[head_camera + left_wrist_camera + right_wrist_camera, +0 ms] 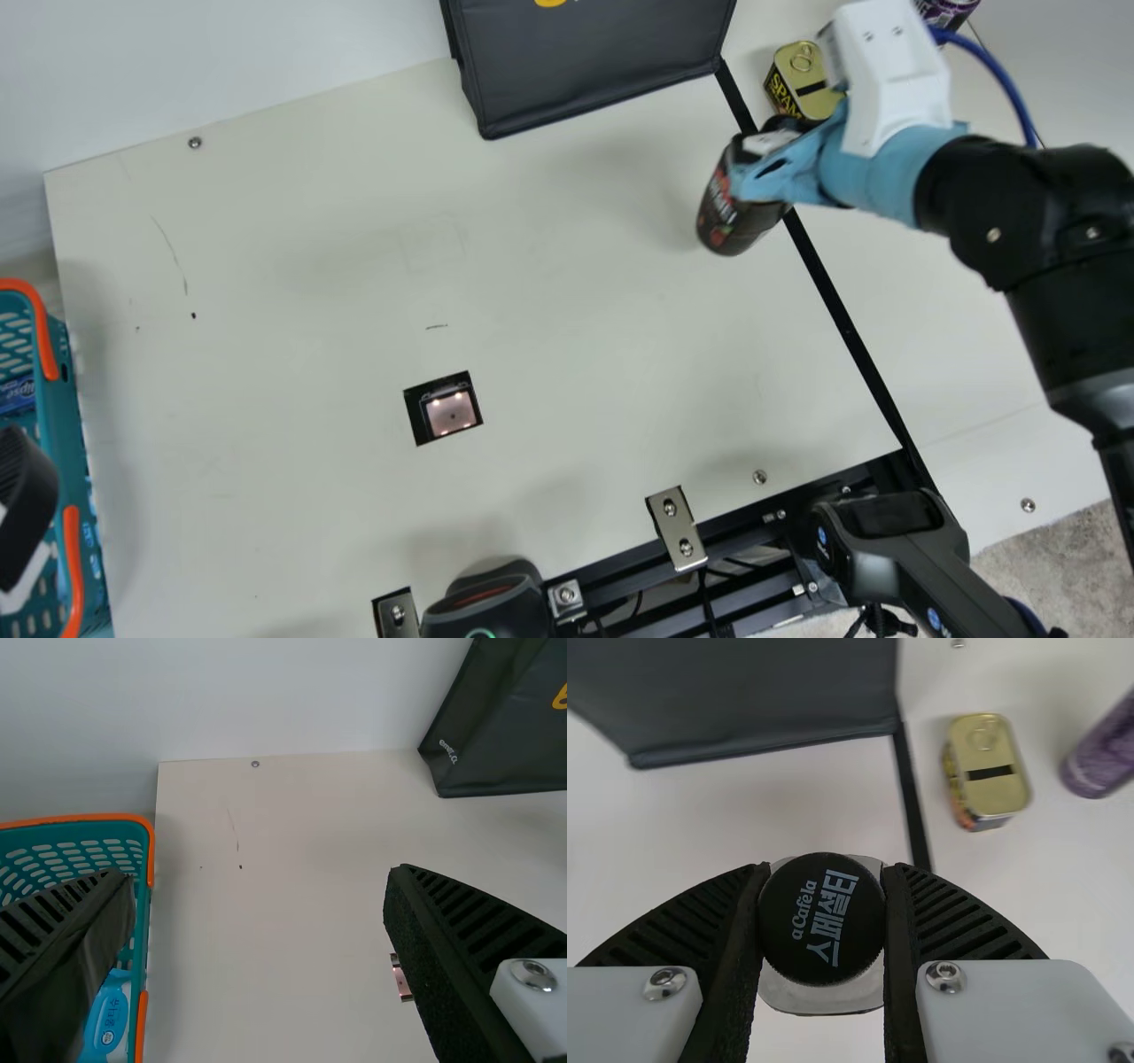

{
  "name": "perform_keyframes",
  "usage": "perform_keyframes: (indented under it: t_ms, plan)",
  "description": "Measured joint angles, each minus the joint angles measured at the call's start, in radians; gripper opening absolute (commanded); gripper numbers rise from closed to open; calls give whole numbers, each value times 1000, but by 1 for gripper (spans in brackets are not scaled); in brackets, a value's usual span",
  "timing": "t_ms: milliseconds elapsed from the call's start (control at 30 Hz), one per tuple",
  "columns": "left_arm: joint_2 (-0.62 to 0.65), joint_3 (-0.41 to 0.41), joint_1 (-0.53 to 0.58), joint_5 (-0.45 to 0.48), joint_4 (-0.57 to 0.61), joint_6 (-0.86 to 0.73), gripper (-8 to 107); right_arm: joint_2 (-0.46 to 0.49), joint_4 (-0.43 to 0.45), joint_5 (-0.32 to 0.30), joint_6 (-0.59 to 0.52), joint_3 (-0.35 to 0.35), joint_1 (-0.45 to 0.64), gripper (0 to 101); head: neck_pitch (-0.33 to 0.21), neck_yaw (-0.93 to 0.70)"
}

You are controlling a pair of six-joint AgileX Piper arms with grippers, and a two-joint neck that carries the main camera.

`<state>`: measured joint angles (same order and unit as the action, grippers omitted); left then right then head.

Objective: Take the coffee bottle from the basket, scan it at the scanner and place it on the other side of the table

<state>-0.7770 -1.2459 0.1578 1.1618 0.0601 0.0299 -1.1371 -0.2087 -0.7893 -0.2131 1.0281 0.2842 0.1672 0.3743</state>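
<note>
At the far edge, dark bag point(594, 71), cropped by main view's top; far R, purple can point(948, 12), likewise cropped. L, teal basket point(71, 443) w/ orange handles, cut off; inside, blue pkg point(18, 394) & blue-white item point(108, 1019), part-hidden by L gripper point(25, 496), fingers wide apart. Coffee btl point(737, 204), dark w/ reddish label marks, black cap: far R, gripped near its top by R gripper point(780, 146), near gold tin point(802, 75).
</note>
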Motion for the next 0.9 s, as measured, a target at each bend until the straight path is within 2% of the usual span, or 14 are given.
perform_keyframes:
  t_ms: [200,467,667,900]
  plan:
    - [0,0,0,0,0,0,90,-77,-96,10,-185,48,232,0,0,0]
    - [0,0,0,0,0,0,90,-177,-160,35,-357,110,455,0,0,0]
    - [0,0,0,0,0,0,90,-239,-168,60,-410,146,539,0,0,0]
    - [0,0,0,0,0,0,90,-313,-160,100,-423,177,564,0,0,0]
